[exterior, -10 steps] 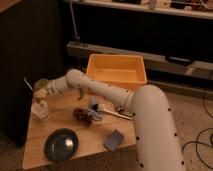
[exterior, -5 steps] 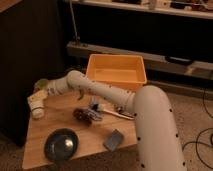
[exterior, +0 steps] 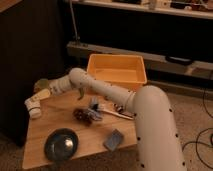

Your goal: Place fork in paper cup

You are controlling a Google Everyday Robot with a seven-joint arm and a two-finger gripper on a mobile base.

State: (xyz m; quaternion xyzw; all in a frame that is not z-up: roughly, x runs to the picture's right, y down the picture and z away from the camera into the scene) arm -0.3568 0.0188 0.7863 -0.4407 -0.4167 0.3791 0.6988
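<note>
1. Arm [exterior: 125, 97]: thick white tubular links w/ small dark dots, smooth plastic-looking shell; it reaches from lower right across the table toward the left edge.
2. Gripper [exterior: 34, 103]: pale, at the table's far-left edge, just beside the paper cup. Can't tell how the jaws stand; fork not made out anywhere.
3. Paper cup [exterior: 34, 111]: off-white, matte, slightly tapered cylinder; sits upright-ish at the left edge of the table, touching or right under the gripper end, can't tell which.
4. Pale green cup [exterior: 41, 84]: round, dull greenish, behind the gripper near the back-left corner, partly hidden by the arm's wrist.
5. Table [exterior: 55, 160]: light wood top, smooth, rectangular w/ plain edges.
6. Bowl [exterior: 61, 143]: round, dark blue-grey, glossy inside w/ a soft highlight; front-left area of the table, well apart from the cup.
7. Sponge-like block [exterior: 114, 140]: flat, grey-blue, roughly square, tilted; near the front edge, right of the bowl.
8. Yellow bin [exterior: 116, 75]: rectangular plastic tub, smooth walls, rounded rim, open top; at the back of the table, behind the arm.
9. Mid-table clutter [exterior: 90, 112]: a dark reddish lumpy item, a small bluish-white piece and a long pale-handled utensil w/ dark head lying toward the right; details too blurred to separate.
</note>
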